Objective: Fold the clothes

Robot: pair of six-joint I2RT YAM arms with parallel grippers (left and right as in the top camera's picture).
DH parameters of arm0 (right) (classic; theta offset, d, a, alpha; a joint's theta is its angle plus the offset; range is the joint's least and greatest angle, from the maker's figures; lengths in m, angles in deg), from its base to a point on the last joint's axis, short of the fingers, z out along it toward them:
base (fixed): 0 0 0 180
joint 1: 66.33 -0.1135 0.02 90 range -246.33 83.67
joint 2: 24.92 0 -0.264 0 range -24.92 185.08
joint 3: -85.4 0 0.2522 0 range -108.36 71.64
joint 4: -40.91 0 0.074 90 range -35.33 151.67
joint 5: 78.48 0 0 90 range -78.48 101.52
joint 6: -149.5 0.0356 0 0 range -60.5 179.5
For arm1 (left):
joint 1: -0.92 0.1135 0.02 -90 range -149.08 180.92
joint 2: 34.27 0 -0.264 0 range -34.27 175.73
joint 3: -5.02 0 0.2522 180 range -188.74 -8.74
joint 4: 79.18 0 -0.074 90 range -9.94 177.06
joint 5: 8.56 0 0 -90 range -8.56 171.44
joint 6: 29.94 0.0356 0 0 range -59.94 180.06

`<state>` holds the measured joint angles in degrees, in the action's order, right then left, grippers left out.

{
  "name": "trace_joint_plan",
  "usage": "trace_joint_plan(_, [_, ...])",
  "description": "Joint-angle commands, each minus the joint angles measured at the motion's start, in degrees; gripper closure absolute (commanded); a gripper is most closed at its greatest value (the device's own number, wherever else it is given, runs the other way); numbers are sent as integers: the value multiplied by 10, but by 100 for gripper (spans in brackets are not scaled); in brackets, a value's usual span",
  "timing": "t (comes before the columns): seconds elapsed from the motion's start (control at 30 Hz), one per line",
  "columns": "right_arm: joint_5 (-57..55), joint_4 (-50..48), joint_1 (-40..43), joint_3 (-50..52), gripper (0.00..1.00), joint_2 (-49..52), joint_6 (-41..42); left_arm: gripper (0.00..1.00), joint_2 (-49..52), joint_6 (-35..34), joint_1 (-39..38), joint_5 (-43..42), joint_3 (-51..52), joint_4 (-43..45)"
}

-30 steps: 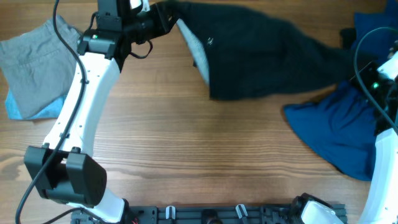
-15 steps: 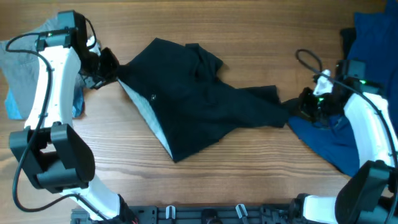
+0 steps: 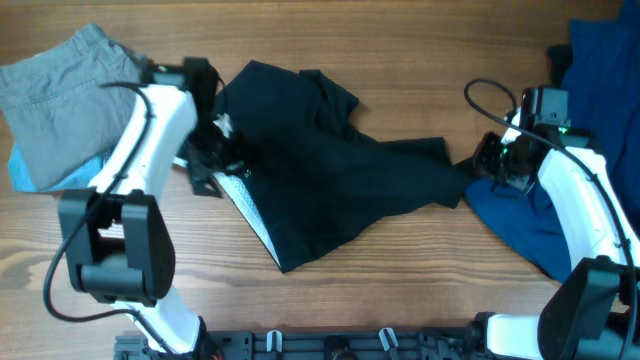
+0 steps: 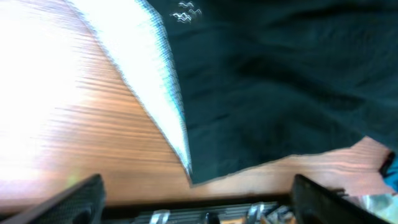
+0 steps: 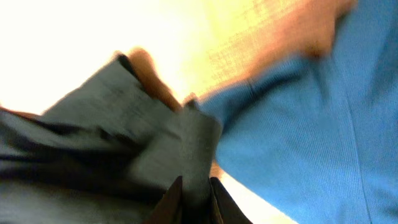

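Observation:
A black garment (image 3: 330, 170) lies spread and crumpled across the middle of the table, its pale lining (image 3: 250, 205) turned out along the left edge. My left gripper (image 3: 213, 160) hovers over that left edge, open, nothing between its fingers. In the left wrist view the gripper (image 4: 199, 205) shows wide jaws above the black garment (image 4: 280, 81) and its lining (image 4: 155, 68). My right gripper (image 3: 487, 165) is shut on the garment's right corner. The right wrist view shows black cloth (image 5: 193, 143) pinched in the gripper (image 5: 194, 199).
Folded grey shorts (image 3: 50, 100) rest on a light blue cloth (image 3: 30, 170) at the far left. A blue garment (image 3: 530, 215) (image 5: 311, 124) lies crumpled under the right arm, with more blue cloth (image 3: 600, 40) at the back right. A rack (image 3: 330, 345) lines the front edge.
The black garment was pulled from the far edge down onto the middle of the table. My left gripper let go of its left corner, opened wide and moved right over it.

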<state>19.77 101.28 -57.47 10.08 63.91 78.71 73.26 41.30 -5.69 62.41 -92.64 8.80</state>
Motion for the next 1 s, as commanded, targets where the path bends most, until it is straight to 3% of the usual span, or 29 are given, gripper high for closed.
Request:
trace_joint_plan(0.0, [23, -25, 0, -58, 85, 5, -12, 8, 4, -34, -54, -99, 115, 63])
trace_joint_plan(0.2, [21, -19, 0, -62, 81, 5, -12, 12, 4, -175, -127, -99, 278, 260])
trace_joint_plan(0.27, [21, -17, 0, -62, 80, 5, -12, 19, 4, -204, -142, -99, 316, 296])
trace_joint_plan(0.3, [21, -18, 0, -62, 80, 5, -12, 41, 4, -205, -142, -97, 324, 299])
trace_joint_plan(0.33, [21, -18, 0, -62, 80, 5, -12, 71, 4, -205, -140, -83, 328, 290])
trace_joint_plan(0.37, [25, -22, 0, -62, 80, 5, -23, 87, 4, -205, -135, -61, 328, 273])
trace_joint_plan(0.4, [64, -33, 0, -62, 80, 5, -61, 96, 4, -205, -127, -31, 328, 245])
trace_joint_plan(0.47, [190, -61, -1, -62, 79, 5, -134, 96, 4, -187, -104, 33, 328, 186])
trace_joint_plan(0.57, [266, -128, -33, -62, 72, 7, -147, 96, 4, -144, -39, 61, 328, 128])
trace_joint_plan(0.73, [236, -309, -180, -62, 35, 84, -139, 96, 4, -140, 75, 87, 328, 134])
trace_joint_plan(0.8, [206, -375, -201, -62, 33, 141, -79, 96, 4, -140, 114, 87, 328, 150])
trace_joint_plan(0.83, [217, -454, -210, -62, 33, 200, -51, 96, 4, -141, 137, 86, 328, 162])
trace_joint_plan(0.97, [221, -558, -222, -62, 32, 294, -50, 96, 4, -140, 145, 86, 328, 172])
